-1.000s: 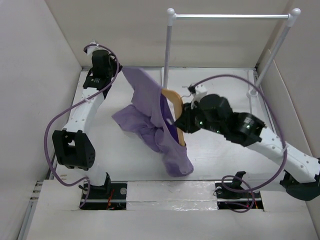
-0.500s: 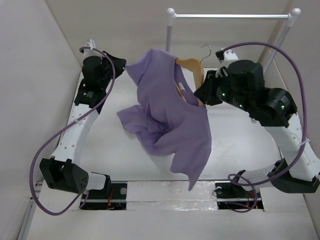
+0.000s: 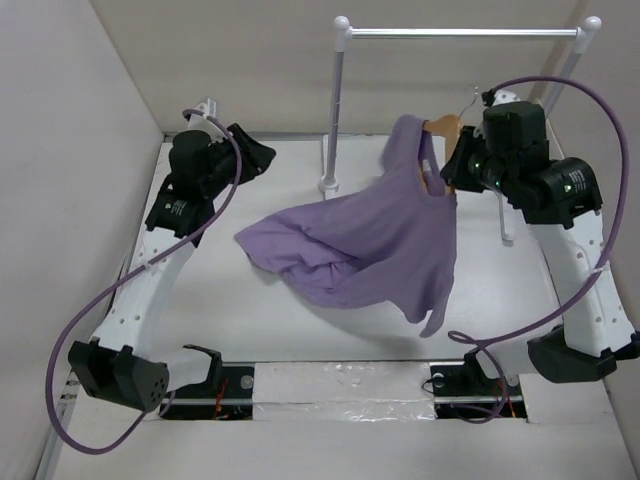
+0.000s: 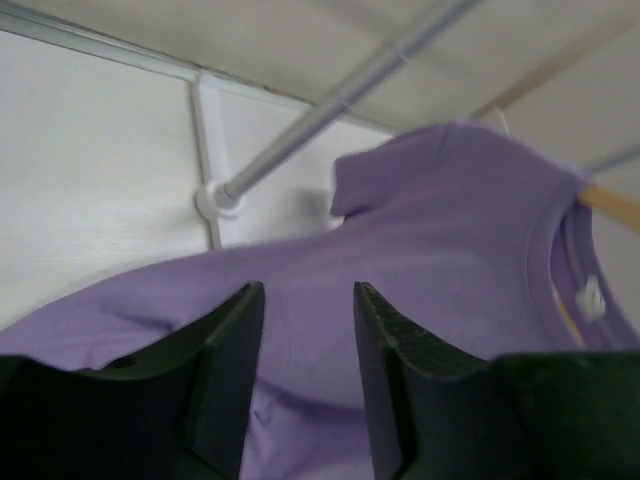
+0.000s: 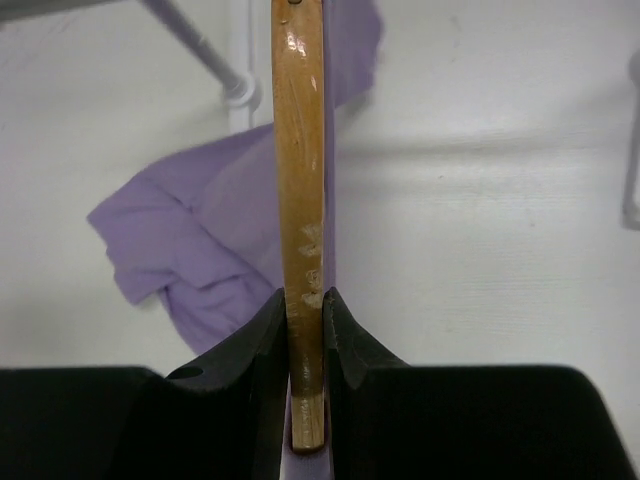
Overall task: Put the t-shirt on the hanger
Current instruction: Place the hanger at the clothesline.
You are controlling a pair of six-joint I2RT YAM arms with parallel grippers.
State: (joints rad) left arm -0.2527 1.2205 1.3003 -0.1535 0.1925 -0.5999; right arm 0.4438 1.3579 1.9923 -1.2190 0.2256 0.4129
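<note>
**A:** What are the grippers doing?

**B:** The right gripper is clamped on the wooden arm of the hanger, upper right in the overhead view. The left gripper, upper left, has its fingers apart and holds nothing.

**A:** And the shirt?

**B:** The shirt hangs by its neck from the hanger and trails down to the table at centre. It looks light and limp. I'd pinch the loose shoulder beside the collar.

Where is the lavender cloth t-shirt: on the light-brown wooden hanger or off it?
Partly on: the t-shirt drapes from the hanger, clamped in the right gripper, while its lower end lies crumpled on the table.
</note>
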